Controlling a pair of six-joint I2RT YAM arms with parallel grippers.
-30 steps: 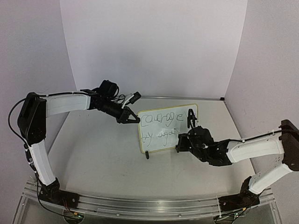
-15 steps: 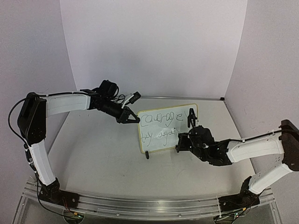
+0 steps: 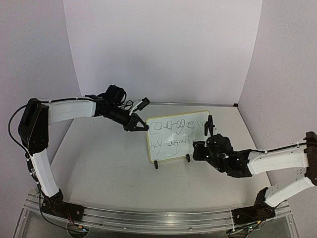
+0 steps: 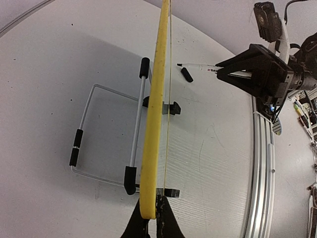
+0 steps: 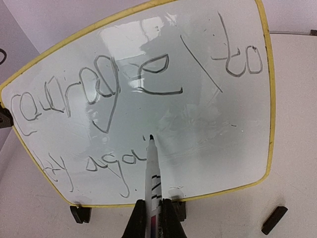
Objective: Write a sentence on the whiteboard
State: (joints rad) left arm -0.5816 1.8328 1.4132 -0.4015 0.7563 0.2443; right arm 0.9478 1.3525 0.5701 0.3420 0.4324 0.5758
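In the left wrist view only the yellow rim of the board (image 4: pixel 154 109) is seen, edge-on. Its face is hidden there, and the left pincer (image 4: pixel 150 225) is cut off at the bottom of the picture. That pincer is closed on the rim at the board's upper left corner.

In the right wrist view the end of the lower line of the sentence (image 5: pixel 99 94) is covered by the marker (image 5: pixel 152 173). "Courage", "to" and "try aga" can be read, the rest not. Whether the marker's tip touches the face cannot be told. The marker is clamped in the closed right pincer (image 5: pixel 151 218), its long axis pointed at the face, tip just below "courage".

The board is stood upright on two black feet (image 5: pixel 79 213) near the middle of the desk (image 3: pixel 109 163). Its long axis runs across the desk and its written face is turned toward the arm bases. A wire stand (image 4: pixel 137 126) is seen behind it. A cap (image 5: pixel 274 219) lies on the desk near its lower right corner.
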